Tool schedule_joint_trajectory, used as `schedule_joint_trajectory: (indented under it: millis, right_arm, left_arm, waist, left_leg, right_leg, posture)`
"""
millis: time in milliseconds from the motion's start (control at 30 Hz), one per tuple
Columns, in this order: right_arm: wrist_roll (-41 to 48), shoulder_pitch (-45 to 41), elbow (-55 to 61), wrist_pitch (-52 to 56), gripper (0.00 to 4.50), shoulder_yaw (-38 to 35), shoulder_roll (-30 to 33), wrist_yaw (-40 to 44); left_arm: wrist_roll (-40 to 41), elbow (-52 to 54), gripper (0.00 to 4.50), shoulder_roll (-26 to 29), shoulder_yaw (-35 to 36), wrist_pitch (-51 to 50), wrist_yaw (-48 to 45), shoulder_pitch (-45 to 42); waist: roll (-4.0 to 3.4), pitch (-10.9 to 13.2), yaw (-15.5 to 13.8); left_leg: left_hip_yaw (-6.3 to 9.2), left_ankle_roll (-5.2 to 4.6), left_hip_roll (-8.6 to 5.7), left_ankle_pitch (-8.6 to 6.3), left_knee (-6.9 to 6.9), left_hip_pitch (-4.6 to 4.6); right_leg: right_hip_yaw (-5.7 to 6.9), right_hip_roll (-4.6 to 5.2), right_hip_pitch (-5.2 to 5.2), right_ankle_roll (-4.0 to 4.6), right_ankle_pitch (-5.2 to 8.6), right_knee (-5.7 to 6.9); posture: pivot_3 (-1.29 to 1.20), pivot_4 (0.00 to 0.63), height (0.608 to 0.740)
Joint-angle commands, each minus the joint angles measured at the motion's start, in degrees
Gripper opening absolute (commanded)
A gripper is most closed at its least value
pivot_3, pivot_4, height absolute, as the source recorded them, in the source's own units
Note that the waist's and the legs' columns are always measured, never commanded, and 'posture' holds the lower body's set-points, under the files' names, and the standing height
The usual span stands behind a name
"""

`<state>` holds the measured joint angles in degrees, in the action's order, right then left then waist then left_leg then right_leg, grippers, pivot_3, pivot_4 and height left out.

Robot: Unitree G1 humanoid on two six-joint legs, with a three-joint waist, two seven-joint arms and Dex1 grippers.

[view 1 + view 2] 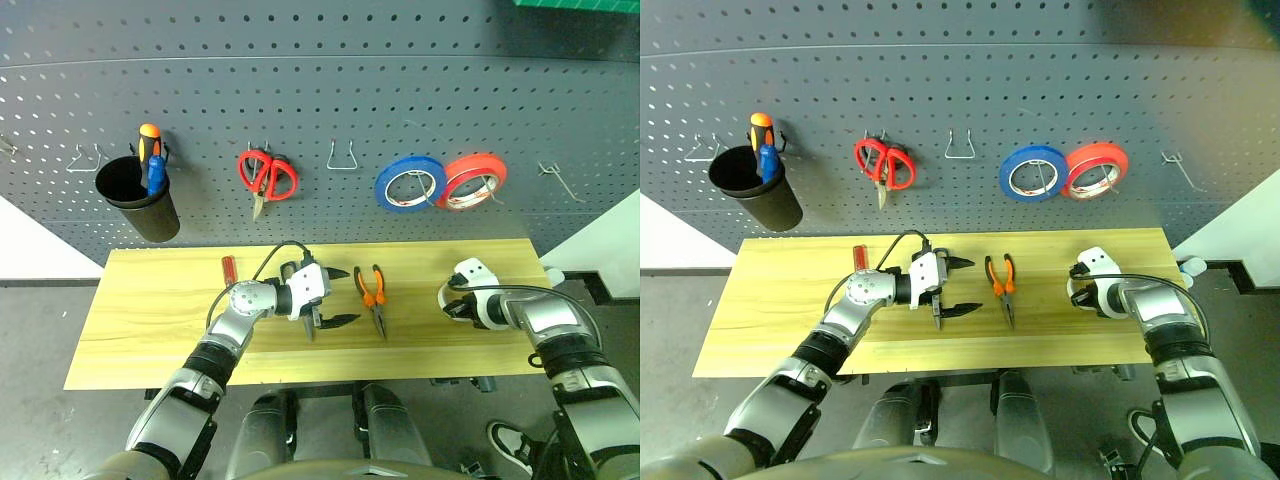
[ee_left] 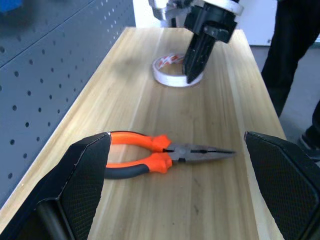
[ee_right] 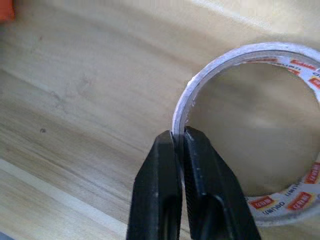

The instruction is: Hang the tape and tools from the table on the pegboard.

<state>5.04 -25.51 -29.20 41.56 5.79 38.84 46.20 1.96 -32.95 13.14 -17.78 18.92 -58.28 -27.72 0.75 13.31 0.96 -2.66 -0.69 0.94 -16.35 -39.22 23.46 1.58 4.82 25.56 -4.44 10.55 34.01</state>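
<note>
The cream-white tape (image 3: 240, 55) lies flat on the table (image 1: 150, 320) at its right end. My right gripper (image 3: 178, 134) is shut on the roll's wall, one finger inside the ring and one outside. The orange-and-black pliers (image 1: 372, 295) lie near the table's middle, nose toward the front edge. My left gripper (image 1: 348, 296) stands open just left of them, and the pliers (image 2: 160, 152) lie between its fingers in the left wrist view, untouched. A thin red-handled screwdriver (image 1: 228, 268) lies further left. The pegboard (image 1: 300, 80) rises behind the table.
On the pegboard hang red-handled scissors (image 1: 267, 175), a blue roll (image 1: 410, 183) and a red-orange roll (image 1: 472, 180). A black cup (image 1: 137, 195) at the left holds an orange and a blue screwdriver. An empty wire hook (image 1: 343, 155) sits between scissors and rolls.
</note>
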Motion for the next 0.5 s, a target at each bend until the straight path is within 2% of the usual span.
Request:
schedule_joint_trajectory:
  millis: [33,300,500]
  right_arm:
    - [3.1,4.9,11.6,4.6,0.05,-4.3,3.8,1.7]
    - [12.2,18.4,37.8,15.3,0.05,-15.0,7.9,2.0]
    - [16.1,23.2,48.1,18.6,0.05,-23.0,9.8,0.4]
  left_arm:
    - [2.2,6.1,4.5,1.2,0.7,-2.1,-1.6,2.0]
    - [6.3,17.9,4.5,5.6,1.3,-9.4,-6.5,4.9]
    - [10.8,24.2,4.5,8.5,3.1,-16.2,-8.5,4.5]
  waist:
    - [-0.02,0.0,-0.2]
    - [-0.03,0.0,0.2]
    - [-0.03,0.0,0.2]
  left_leg:
    - [0.0,0.0,0.0,0.0,0.0,0.01]
    - [-0.01,0.01,-0.01,-0.01,0.01,0.03]
    - [-0.01,0.02,0.0,-0.01,0.01,0.03]
  right_leg:
    - [0.01,0.01,0.01,0.0,0.0,0.0]
    - [0.02,0.09,0.02,-0.03,0.04,0.0]
    - [0.02,-0.01,0.03,-0.16,0.13,-0.02]
  posture:
    - [-0.08,0.248,0.74]
    - [-0.13,0.226,0.74]
    - [-0.16,0.204,0.74]
